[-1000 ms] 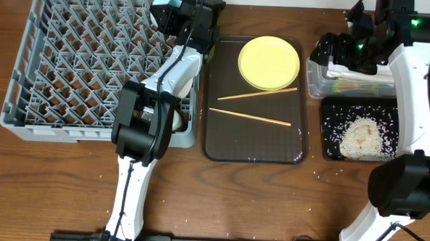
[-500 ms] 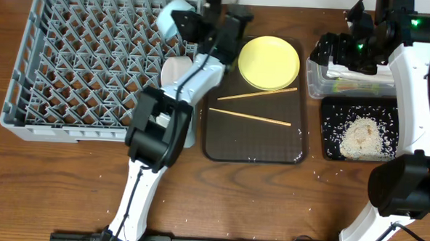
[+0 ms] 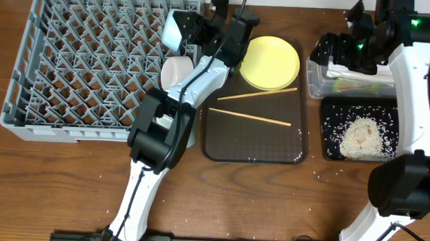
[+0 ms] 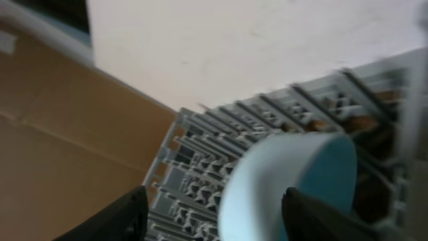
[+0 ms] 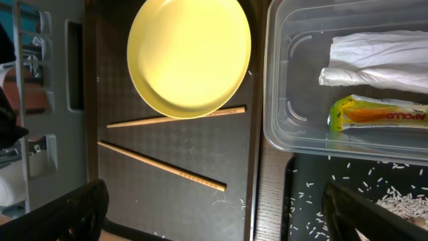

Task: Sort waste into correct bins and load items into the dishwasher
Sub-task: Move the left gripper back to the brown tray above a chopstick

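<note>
The light blue bowl stands tilted on its edge in the back right corner of the grey dishwasher rack. A white bowl sits just in front of it. My left gripper is right beside the blue bowl, open. The bowl shows blurred between the fingers, close to the right one, with a wide gap to the left. The yellow plate and two chopsticks lie on the brown tray. My right gripper hangs open and empty near that tray's right edge.
The clear tub holds the white napkin and the yellow-green wrapper. The black tray in front of it carries a heap of rice. Stray grains dot the black tray.
My left gripper has opened and swung right, uncovering the blue bowl in the rack's corner. The right arm has not moved.
</note>
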Action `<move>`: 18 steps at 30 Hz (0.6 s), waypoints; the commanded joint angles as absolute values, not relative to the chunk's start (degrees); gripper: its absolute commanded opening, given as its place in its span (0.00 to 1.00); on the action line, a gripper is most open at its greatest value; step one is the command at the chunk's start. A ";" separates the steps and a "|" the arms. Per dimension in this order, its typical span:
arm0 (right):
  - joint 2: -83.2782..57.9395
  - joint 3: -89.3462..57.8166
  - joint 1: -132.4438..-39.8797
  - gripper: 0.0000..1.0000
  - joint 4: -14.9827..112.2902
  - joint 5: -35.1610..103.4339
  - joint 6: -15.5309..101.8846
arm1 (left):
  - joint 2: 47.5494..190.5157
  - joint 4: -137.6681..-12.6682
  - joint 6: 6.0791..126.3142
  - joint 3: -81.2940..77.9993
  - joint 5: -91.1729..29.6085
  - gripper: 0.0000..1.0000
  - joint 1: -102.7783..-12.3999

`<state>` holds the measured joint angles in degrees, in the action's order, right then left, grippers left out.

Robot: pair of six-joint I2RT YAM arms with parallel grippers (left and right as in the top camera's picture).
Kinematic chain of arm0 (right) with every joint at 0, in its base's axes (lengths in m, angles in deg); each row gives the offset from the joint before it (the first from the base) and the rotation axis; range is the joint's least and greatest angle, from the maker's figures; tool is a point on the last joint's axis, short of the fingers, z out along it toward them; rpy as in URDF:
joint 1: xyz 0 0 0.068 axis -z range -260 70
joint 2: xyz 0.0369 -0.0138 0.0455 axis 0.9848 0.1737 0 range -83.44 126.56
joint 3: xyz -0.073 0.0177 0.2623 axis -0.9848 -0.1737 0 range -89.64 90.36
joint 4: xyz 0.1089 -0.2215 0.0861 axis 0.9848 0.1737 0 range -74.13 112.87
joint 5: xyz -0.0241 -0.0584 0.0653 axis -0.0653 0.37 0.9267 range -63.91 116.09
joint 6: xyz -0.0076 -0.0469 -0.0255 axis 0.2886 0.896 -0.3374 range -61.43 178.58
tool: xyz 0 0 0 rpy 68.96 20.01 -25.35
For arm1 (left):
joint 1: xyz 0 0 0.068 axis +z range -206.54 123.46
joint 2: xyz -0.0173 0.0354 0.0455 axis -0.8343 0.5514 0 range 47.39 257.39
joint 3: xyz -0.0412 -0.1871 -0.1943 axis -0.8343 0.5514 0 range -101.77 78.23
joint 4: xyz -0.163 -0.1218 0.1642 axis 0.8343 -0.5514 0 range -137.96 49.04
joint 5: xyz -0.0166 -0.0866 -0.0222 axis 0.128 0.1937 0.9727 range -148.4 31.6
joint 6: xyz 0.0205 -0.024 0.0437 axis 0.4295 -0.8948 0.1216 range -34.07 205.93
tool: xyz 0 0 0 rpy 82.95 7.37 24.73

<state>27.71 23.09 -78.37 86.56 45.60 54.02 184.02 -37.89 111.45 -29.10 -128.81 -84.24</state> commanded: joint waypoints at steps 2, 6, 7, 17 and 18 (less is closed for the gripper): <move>27.47 23.09 -79.22 0.99 86.59 45.80 53.91 | 183.30 -38.57 110.71 -28.73 -122.32 0.67 -87.02; 27.47 23.09 -79.22 0.99 86.59 45.80 53.91 | 179.22 -42.83 104.35 -28.84 -113.79 0.72 -88.70; 27.47 23.09 -79.22 0.99 86.59 45.80 53.91 | 177.58 -46.15 101.44 -28.88 -109.42 0.73 -88.77; 27.47 23.09 -79.22 0.99 86.59 45.80 53.91 | 160.29 -80.32 60.02 -28.92 -70.56 0.64 -85.23; 27.47 23.09 -79.22 0.99 86.59 45.80 53.91 | 159.70 -83.42 56.59 -28.92 -68.29 0.64 -85.23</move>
